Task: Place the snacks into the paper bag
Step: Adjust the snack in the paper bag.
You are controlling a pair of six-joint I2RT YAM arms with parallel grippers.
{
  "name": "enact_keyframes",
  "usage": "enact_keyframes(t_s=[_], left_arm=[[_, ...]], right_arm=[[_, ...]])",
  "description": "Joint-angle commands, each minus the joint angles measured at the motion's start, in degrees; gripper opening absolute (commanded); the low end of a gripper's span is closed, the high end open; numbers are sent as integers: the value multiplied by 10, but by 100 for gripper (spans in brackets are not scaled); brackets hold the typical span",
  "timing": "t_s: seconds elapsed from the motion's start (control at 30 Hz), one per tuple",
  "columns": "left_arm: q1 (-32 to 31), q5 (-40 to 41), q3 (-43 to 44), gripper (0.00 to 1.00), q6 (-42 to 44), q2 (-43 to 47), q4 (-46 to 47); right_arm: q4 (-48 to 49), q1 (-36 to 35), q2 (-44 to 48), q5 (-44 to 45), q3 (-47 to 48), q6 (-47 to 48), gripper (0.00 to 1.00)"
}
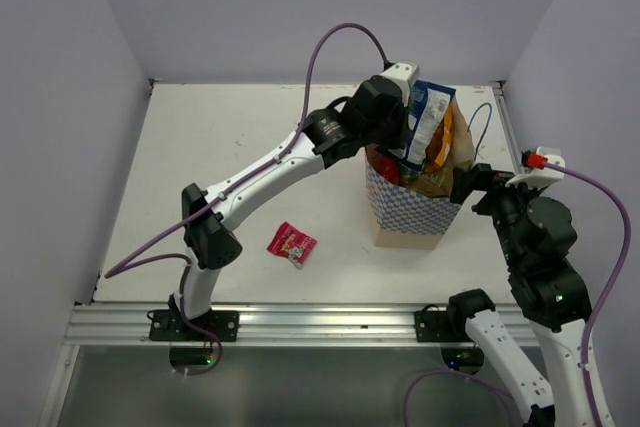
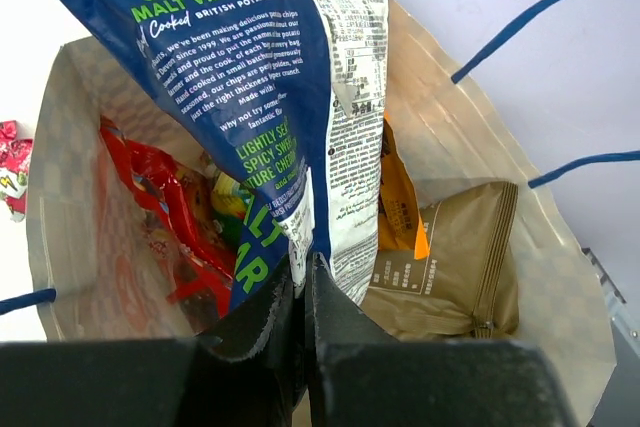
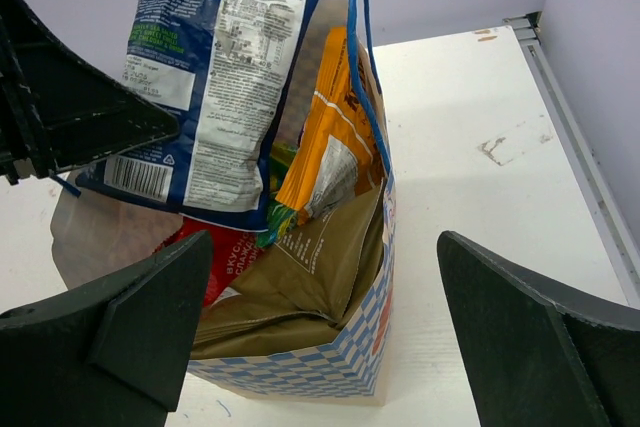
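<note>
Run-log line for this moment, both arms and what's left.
left gripper: shut on blue chip bag, partly in paper bag | right gripper: open beside paper bag | small red packet: on table

Tan paper bag [image 1: 405, 219], blue-white checks, blue handles [image 2: 545, 20]; chip packet [image 1: 428, 117] dark blue; inside bag orange packet [image 3: 330, 147], brown packet [image 3: 300, 287], red packet [image 2: 165, 207]; left of bag pink-red packet [image 1: 291, 243]

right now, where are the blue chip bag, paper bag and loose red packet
blue chip bag [image 2: 230, 77]: left wrist view, printed back panel
paper bag [image 1: 408, 215]: top view, patterned side wall
red packet [image 1: 291, 243]: top view, its middle
</note>
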State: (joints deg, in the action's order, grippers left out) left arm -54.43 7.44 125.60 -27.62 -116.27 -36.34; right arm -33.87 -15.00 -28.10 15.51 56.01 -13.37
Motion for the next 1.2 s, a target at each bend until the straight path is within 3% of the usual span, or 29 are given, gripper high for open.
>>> enact_keyframes(t_s=[0.0, 0.13, 0.33, 0.47, 0.73, 1.17], left_arm=[[13, -24, 11, 8, -16, 8, -28], [32, -52, -6, 8, -44, -5, -17], [34, -58, -16, 18, -57, -48, -5], [34, -71, -50, 33, -65, -42, 38], [24, -165, -56, 12, -102, -46, 73], [9, -156, -151, 13, -76, 60, 59]], right_arm=[[6, -2, -5, 2, 13, 8, 98], [6, -2, -6, -4, 15, 7, 98], [-1, -2, 2, 0, 15, 6, 98], [-3, -2, 4, 3, 14, 8, 98], [0, -2, 0, 0, 12, 7, 98], [2, -1, -1, 1, 13, 8, 98]])
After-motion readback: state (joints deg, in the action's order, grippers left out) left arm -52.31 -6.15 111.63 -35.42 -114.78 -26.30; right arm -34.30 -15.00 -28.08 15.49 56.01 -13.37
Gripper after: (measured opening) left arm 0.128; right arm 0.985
